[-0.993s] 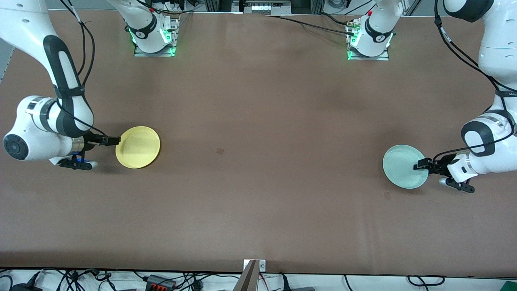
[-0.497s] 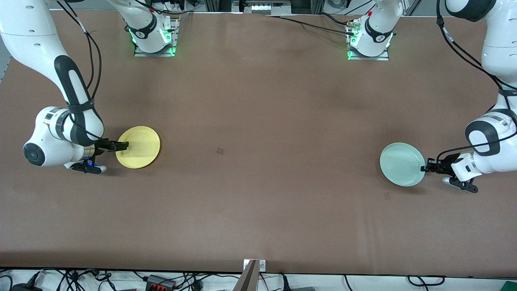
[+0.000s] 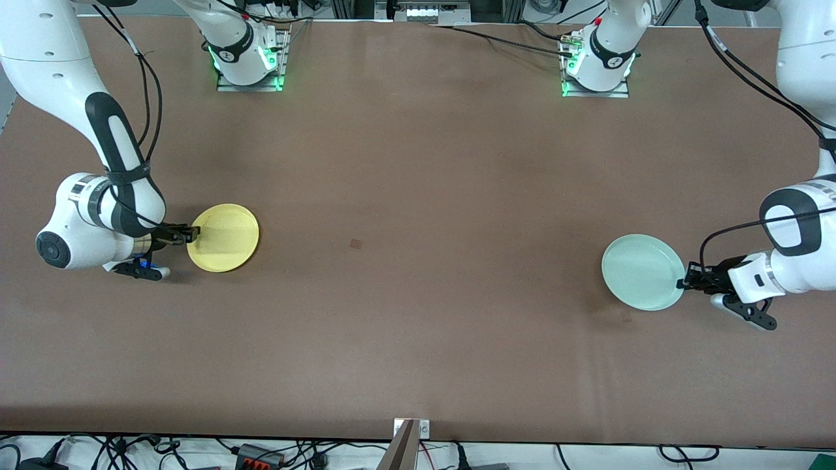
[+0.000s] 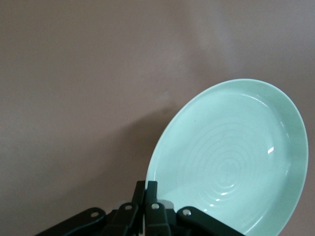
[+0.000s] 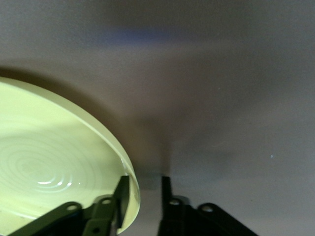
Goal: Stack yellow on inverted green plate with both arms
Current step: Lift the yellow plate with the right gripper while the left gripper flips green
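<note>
The yellow plate (image 3: 223,237) lies right side up on the table at the right arm's end. My right gripper (image 3: 193,230) is open at its edge. In the right wrist view (image 5: 143,184) one finger is inside the yellow plate (image 5: 49,162) and the other outside, with the rim between them. The pale green plate (image 3: 643,272) is at the left arm's end, tilted with its hollow side showing. My left gripper (image 3: 682,282) is shut on its rim. The left wrist view shows the fingers (image 4: 151,189) pinched on the green plate (image 4: 231,157), which casts a shadow on the table.
The brown table (image 3: 418,261) stretches between the two plates. Both arm bases (image 3: 248,59) stand at the table's edge farthest from the camera. Cables and a metal bracket (image 3: 408,444) lie off the edge nearest the camera.
My left gripper closed on the green plate's rim and tilted it up, shifting it slightly toward the table's middle. My right arm moved in until its open fingers straddled the yellow plate's rim.
</note>
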`<act>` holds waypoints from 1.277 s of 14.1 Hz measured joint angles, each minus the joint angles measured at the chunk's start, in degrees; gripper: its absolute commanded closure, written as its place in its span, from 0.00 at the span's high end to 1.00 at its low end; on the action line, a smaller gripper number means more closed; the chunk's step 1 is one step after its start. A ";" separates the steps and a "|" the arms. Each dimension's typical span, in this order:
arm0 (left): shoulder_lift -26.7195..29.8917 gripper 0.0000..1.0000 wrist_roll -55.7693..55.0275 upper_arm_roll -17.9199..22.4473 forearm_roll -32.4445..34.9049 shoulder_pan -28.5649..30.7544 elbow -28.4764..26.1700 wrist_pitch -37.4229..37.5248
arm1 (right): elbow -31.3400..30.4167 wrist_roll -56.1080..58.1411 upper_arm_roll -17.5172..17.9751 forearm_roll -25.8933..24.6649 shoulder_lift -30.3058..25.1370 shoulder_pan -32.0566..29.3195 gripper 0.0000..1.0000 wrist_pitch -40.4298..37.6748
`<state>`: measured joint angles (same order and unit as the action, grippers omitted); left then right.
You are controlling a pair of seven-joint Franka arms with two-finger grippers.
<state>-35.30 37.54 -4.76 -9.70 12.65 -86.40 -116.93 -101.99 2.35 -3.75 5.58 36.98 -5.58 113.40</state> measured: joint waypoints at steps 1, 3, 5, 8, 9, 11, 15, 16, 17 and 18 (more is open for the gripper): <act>0.81 0.01 -2.93 -0.08 2.89 -2.12 0.97 0.12 | 0.05 0.00 0.02 0.05 0.00 0.01 0.00 -0.03; 2.66 0.01 -10.31 -0.27 9.88 -6.95 2.01 0.24 | 0.57 0.17 0.10 0.36 -0.40 0.02 0.00 -0.82; 4.65 0.01 -18.31 -0.48 18.85 -12.61 2.30 1.14 | 1.48 0.50 0.23 0.35 -0.53 0.05 0.00 -1.19; 6.57 0.01 -32.30 -0.71 34.38 -22.29 2.32 5.62 | 7.52 0.54 0.31 0.36 -0.80 0.11 0.00 -9.76; 6.80 0.01 -37.90 -0.75 40.17 -26.12 2.31 8.42 | 10.81 0.54 0.35 0.41 -0.96 0.11 0.00 -13.72; 6.84 0.01 -49.71 -0.80 50.08 -33.96 2.23 14.89 | 16.07 0.55 0.52 2.66 -1.56 0.15 0.00 -19.11; 4.11 0.01 -66.85 -0.70 62.91 -47.37 1.42 27.38 | 18.26 0.57 0.72 8.85 -1.65 0.21 0.00 -20.57; 2.61 0.01 -69.64 -0.68 65.62 -49.82 1.20 29.98 | 18.25 0.57 0.72 11.16 -1.31 0.21 0.00 -20.58; 0.84 0.01 -72.63 -0.65 68.18 -52.24 1.08 32.41 | 18.26 0.57 0.73 13.46 -0.94 0.21 0.00 -20.57; -0.90 0.01 -75.41 -0.64 70.35 -54.41 1.01 34.42 | 18.26 0.57 0.73 14.85 -0.67 0.23 0.00 -20.57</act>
<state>-36.19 -37.88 -5.40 60.65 -41.76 -85.39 -82.51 -83.73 2.92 -3.01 20.42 36.30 -5.35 92.83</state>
